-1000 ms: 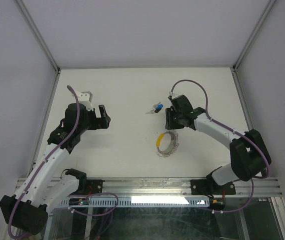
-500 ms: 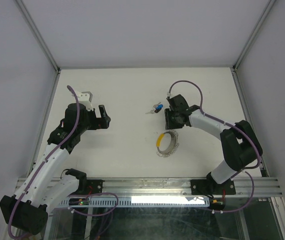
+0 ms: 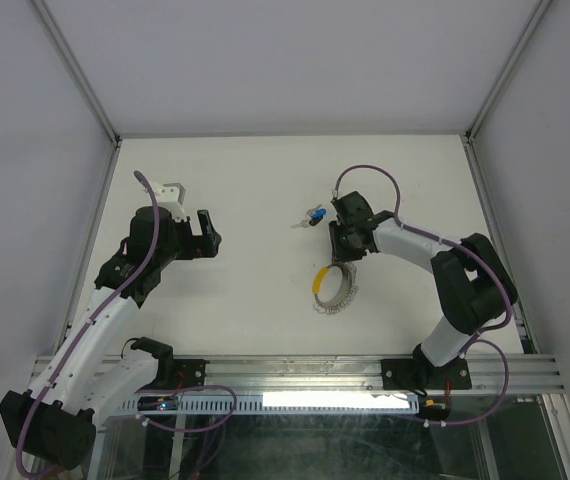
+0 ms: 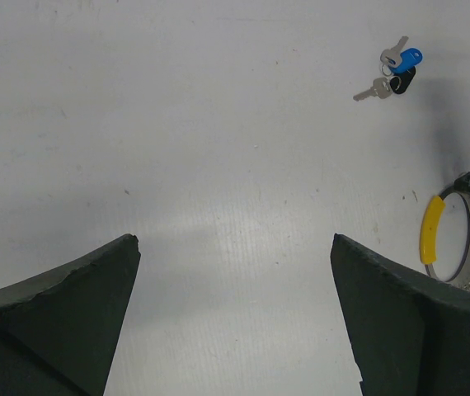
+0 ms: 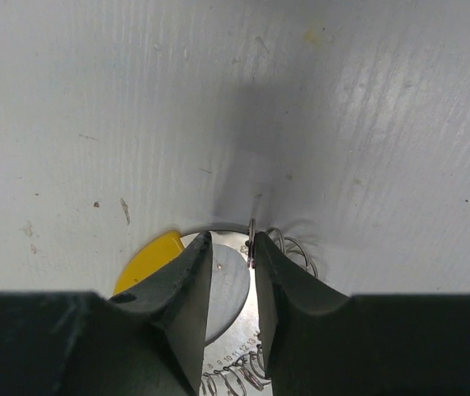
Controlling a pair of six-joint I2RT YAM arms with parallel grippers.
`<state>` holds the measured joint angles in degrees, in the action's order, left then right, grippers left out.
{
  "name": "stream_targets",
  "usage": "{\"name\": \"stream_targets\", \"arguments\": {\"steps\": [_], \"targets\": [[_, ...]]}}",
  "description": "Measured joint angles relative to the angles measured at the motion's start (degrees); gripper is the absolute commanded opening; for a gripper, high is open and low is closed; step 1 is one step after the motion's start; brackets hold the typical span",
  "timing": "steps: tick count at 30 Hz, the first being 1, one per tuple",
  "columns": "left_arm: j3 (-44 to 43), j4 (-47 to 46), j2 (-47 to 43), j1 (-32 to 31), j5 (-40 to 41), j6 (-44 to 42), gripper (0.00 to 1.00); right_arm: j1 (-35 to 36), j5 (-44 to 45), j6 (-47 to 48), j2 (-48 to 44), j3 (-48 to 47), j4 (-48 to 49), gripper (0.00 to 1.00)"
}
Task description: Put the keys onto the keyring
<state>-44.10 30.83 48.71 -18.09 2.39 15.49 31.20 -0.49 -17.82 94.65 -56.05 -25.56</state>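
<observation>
While left gripper (image 4: 235,243) gapes wide, right gripper (image 5: 231,247), narrowly parted, straddles keyring (image 4: 430,228) rim; keys (image 4: 403,66) nearby

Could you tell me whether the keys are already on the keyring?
No, in the left wrist view the keys lie loose on the table, clearly apart from the keyring.

The white table (image 3: 255,175) bears the keys (image 3: 310,217) and the keyring (image 3: 320,284).

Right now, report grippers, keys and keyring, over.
Left gripper open, hovering over table. Right gripper part open, fingers straddling keyring rim. Keys loose, apart from keyring. Nothing blocking.
</observation>
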Motion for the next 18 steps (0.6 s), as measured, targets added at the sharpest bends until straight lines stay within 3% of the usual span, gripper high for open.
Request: {"name": "stream_targets", "arguments": {"steps": [10,14,18], "targets": [[0.00,0.00,0.00,0.00,0.02,0.00,0.97,0.00,0.24,-0.02,0.04,0.00,0.02,0.12],[0.00,0.02,0.00,0.00,0.02,-0.02,0.97,0.00,0.74,0.00,0.04,0.02,0.02,0.11],[0.00,0.00,0.00,0.00,0.02,0.00,0.97,0.00,1.68,0.04,0.04,0.00,-0.02,0.16]]}}
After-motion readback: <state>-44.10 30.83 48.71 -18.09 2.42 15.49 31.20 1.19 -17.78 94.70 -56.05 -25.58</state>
